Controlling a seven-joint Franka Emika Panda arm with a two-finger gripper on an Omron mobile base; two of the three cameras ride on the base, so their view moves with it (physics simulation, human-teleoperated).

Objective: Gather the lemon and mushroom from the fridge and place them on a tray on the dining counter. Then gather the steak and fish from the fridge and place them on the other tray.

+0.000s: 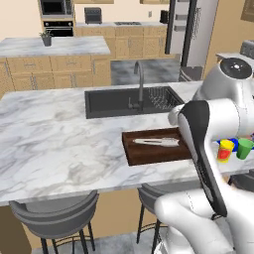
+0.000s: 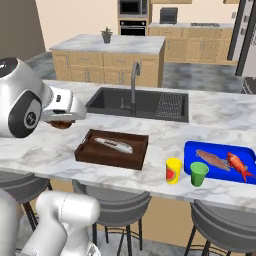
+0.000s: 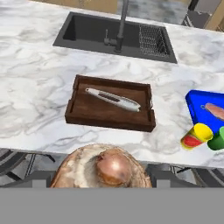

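Over the counter's near edge, on the near side of the brown tray: mushroom in the hand, tray ahead.

The hand [image 2: 63, 119] looks clamped on the mushroom [image 3: 103, 168], though its fingertips are hidden behind the cap; the dark wooden tray [image 3: 109, 122] lies straight forward of it, near the near edge of the counter [image 3: 35, 87], long side parallel to that edge; a pale slim utensil [image 3: 113, 99] lies lengthwise toward the tray's back rim, so the front half looks the freer landing spot; the blue tray [image 3: 195, 106] sits well apart, toward the right end.
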